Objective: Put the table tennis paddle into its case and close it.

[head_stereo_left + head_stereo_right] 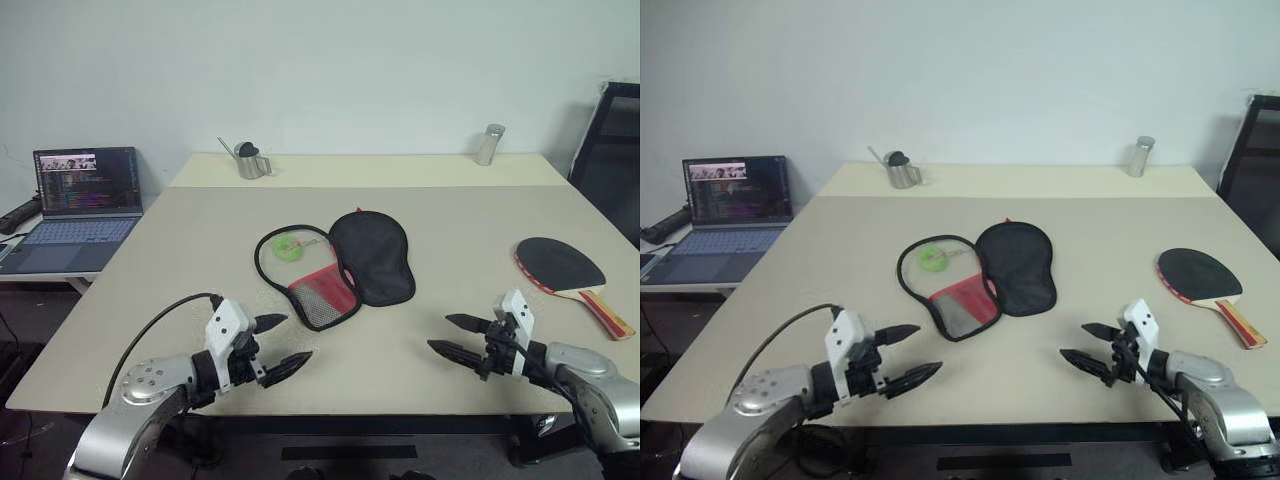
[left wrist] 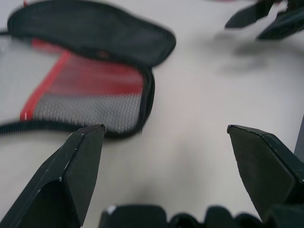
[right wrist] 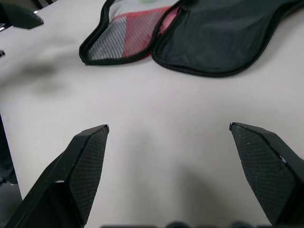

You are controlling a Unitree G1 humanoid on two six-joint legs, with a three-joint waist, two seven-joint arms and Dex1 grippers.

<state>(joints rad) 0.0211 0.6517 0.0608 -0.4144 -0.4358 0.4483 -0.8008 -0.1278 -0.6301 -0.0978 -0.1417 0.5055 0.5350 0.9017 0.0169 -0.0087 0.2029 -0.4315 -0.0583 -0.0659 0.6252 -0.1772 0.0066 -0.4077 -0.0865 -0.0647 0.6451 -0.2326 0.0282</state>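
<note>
The case point(image 1: 340, 265) lies unzipped and spread flat in the middle of the table, black half on the right, mesh-and-red half on the left, with a green tag point(image 1: 289, 248) inside its left loop. At the table's right side lies the table tennis paddle point(image 1: 560, 266), black face up, handle pointing toward the near right edge. My left gripper point(image 1: 281, 343) hovers open over the near left of the table, short of the case. My right gripper point(image 1: 449, 335) is open too, near the front edge, to the left of the paddle's handle. Both are empty.
A small metal watering can point(image 1: 248, 160) and a metal cylinder point(image 1: 489, 144) stand at the table's far edge. An open laptop point(image 1: 78, 205) sits on a lower surface to the left. A dark chair point(image 1: 612, 160) stands at the far right.
</note>
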